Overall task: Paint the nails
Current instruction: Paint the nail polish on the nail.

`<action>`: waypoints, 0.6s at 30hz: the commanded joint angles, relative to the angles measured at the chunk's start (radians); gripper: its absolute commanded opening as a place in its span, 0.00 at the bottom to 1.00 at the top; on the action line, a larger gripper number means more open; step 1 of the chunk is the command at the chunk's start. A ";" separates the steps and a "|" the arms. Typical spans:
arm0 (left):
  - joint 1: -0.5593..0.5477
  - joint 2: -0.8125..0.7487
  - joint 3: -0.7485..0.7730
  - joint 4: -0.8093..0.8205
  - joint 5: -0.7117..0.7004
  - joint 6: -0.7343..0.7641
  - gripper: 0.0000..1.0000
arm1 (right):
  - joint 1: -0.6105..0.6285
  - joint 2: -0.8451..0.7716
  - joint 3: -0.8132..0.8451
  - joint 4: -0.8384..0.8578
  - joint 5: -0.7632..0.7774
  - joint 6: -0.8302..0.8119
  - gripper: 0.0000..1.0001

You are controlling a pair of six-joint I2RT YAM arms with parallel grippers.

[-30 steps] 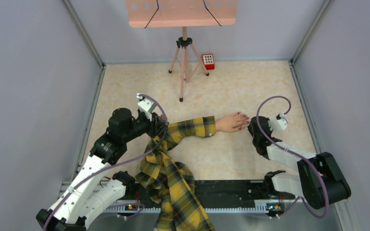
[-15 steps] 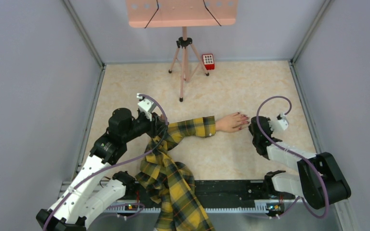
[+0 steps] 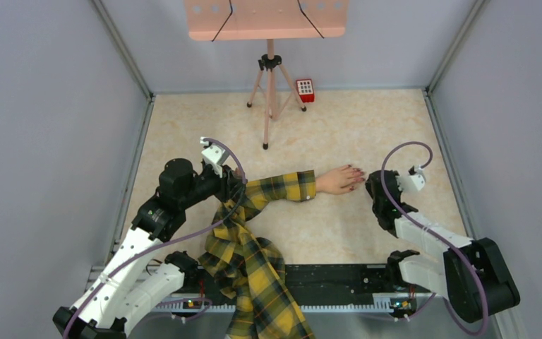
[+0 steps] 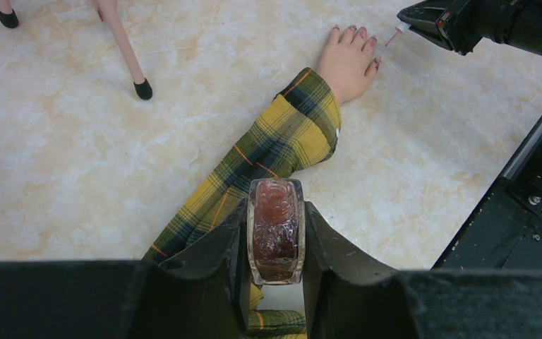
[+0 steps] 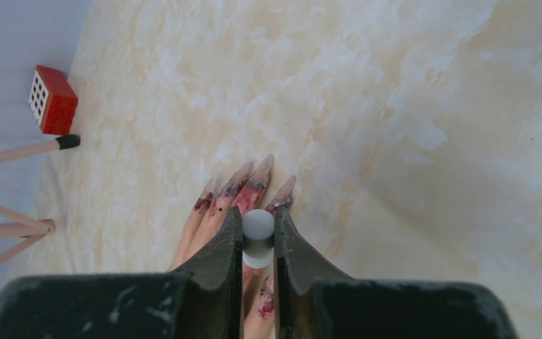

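Where nails [image 5: 253,185] end, tabletop [image 5: 395,106] beyond (wall [image 5: 7,42] well off)

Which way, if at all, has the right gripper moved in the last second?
Yes, slightly: the right gripper has risen beside the mannequin hand, which lies unmoved.

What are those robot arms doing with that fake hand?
They are painting its nails. The left end effector is shut on a small glass bottle of red polish, held by the plaid sleeve. The right end effector pinches a little white brush right at the fingertips of the mannequin hand. The nails already show smudgy red polish.
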 commanded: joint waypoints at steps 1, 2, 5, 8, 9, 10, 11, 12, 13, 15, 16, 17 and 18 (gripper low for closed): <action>0.002 -0.022 0.023 0.034 0.001 0.003 0.00 | -0.006 -0.031 0.024 -0.018 -0.049 0.009 0.00; 0.003 -0.021 0.023 0.035 0.001 0.003 0.00 | -0.005 -0.030 0.027 -0.021 -0.060 0.009 0.00; 0.004 -0.021 0.022 0.035 0.001 0.003 0.00 | -0.004 -0.019 0.032 -0.029 -0.074 0.013 0.00; 0.003 -0.022 0.023 0.035 0.002 0.002 0.00 | -0.003 -0.005 0.030 -0.030 -0.080 0.020 0.00; 0.003 -0.023 0.022 0.035 0.002 0.003 0.00 | -0.003 0.001 0.029 -0.027 -0.081 0.020 0.00; 0.003 -0.023 0.023 0.035 0.002 0.002 0.00 | -0.003 0.007 0.029 -0.023 -0.085 0.021 0.00; 0.003 -0.022 0.022 0.036 0.002 0.002 0.00 | -0.003 0.014 0.030 -0.021 -0.088 0.021 0.00; 0.002 -0.022 0.022 0.035 0.001 0.002 0.00 | -0.004 0.020 0.031 -0.017 -0.091 0.021 0.00; 0.002 -0.023 0.023 0.034 0.001 0.003 0.00 | -0.003 0.025 0.032 -0.013 -0.093 0.021 0.00; 0.003 -0.020 0.022 0.034 0.001 0.002 0.00 | 0.000 0.035 0.036 -0.011 -0.090 0.022 0.00; 0.004 -0.021 0.022 0.035 0.001 0.002 0.00 | 0.002 0.040 0.037 -0.012 -0.088 0.022 0.00; 0.003 -0.021 0.022 0.034 0.002 0.002 0.00 | 0.003 0.043 0.039 -0.011 -0.086 0.023 0.00; 0.003 -0.022 0.023 0.034 0.002 0.003 0.00 | 0.003 0.046 0.038 -0.008 -0.086 0.024 0.00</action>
